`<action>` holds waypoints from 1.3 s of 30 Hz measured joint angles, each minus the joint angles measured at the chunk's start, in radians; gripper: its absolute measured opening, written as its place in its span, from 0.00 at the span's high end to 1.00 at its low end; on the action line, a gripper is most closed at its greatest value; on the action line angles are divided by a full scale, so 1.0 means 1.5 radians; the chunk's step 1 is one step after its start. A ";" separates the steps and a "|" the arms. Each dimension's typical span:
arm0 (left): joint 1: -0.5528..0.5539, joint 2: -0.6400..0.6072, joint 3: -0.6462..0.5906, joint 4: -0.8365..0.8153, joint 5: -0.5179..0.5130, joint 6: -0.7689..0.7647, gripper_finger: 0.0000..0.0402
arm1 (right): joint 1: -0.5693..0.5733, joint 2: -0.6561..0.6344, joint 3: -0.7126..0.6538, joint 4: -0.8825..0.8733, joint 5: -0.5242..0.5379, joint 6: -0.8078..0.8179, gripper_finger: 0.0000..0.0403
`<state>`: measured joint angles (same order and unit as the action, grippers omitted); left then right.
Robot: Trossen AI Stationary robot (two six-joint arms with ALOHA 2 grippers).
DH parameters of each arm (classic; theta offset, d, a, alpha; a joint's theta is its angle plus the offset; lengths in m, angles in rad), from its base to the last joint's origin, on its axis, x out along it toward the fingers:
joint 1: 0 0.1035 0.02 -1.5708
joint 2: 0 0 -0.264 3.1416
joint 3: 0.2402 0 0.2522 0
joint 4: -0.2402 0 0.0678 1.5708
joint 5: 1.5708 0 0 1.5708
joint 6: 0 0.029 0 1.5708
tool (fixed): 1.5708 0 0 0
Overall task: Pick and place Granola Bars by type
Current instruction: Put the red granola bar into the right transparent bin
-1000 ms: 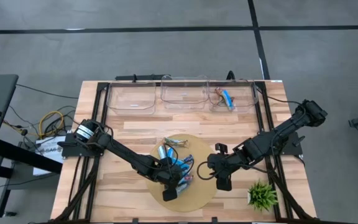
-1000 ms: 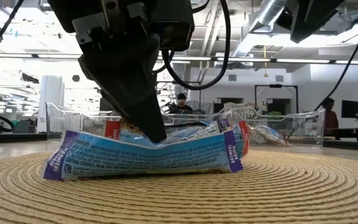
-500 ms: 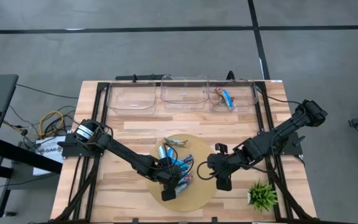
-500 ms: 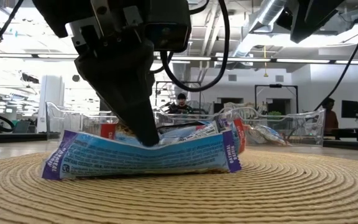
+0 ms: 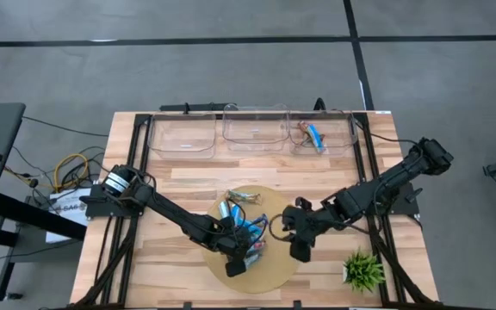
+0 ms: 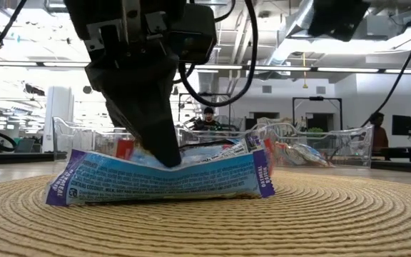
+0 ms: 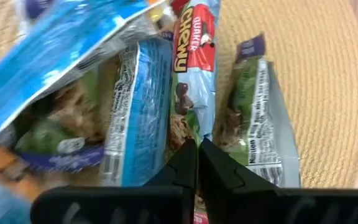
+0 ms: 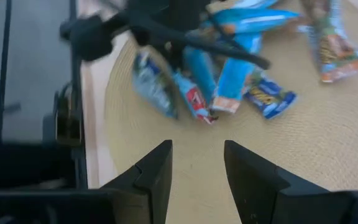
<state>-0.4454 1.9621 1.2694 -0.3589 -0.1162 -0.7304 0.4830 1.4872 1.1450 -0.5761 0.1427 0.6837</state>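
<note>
- The left pincer [image 5: 241,255] is down in the pile of Granola Bars [image 5: 246,229] on the round woven mat [image 5: 275,267], near the front middle of the wooden worktop [image 5: 188,181].
- In the left wrist view its fingers [image 7: 188,163] are pressed together with no gap, their tips among the wrappers; whether a wrapper is caught between them cannot be told.
- In the low view the left pincer's dark fingers [image 6: 155,135] press into the top of a blue-and-white bar [image 6: 159,177] lying on the mat.
- The right pincer [image 5: 298,248] hangs over the mat's right edge, just beside the pile, fingers spread apart with nothing between them.
- Three clear bins [image 5: 158,138] line the far edge; the rightmost bin [image 5: 350,129] holds a blue bar and an orange bar [image 5: 311,134].
- A small green plant [image 5: 364,270] stands at the front right corner.
</note>
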 joint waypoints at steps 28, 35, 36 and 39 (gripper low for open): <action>0.059 -0.284 0.000 -0.174 -0.242 -0.101 1.00 | -0.080 -0.050 -0.008 -0.060 0.124 0.119 0.64; 0.066 -0.290 0.000 -0.144 -0.239 -0.084 1.00 | -0.055 -0.208 -0.139 -0.023 0.196 0.197 0.69; 0.066 -0.290 -0.001 -0.128 -0.237 -0.078 1.00 | -0.054 -0.237 -0.181 0.034 0.205 0.222 0.70; 0.079 -0.290 -0.001 -0.060 -0.220 -0.049 1.00 | -0.054 -0.311 -0.299 0.253 0.237 0.253 0.71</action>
<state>-0.3275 1.5269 1.2686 -0.4496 -0.4455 -0.8036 0.4015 1.0201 0.6959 -0.1959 0.4986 1.0630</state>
